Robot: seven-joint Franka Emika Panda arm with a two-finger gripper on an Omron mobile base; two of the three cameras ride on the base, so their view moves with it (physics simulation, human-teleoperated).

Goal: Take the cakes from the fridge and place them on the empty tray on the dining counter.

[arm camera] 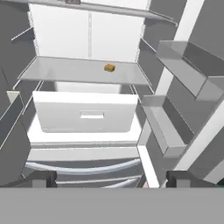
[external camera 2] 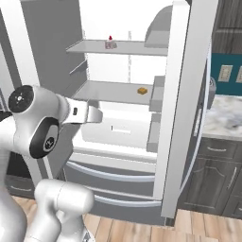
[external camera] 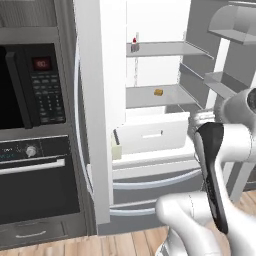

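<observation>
fridge (external camera: pixel 100 100): both doors open, white drawer (arm camera: pixel 85 114) under the lower shelf
cherry cake (external camera 2: pixel 110 43): upper shelf, near front edge
brown cake (arm camera: pixel 110 68): lower shelf, right of centre
gripper (arm camera: pixel 111 178): before the drawer, fingers spread, holding nothing

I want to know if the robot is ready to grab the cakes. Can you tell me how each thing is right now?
fridge: both upper doors open.
white drawer: pulled partway out.
cherry-topped cake: upright on upper shelf.
tan square cake: flat on lower shelf.
end effector: open, holding nothing, facing the fridge interior.
microwave: door shut.
</observation>
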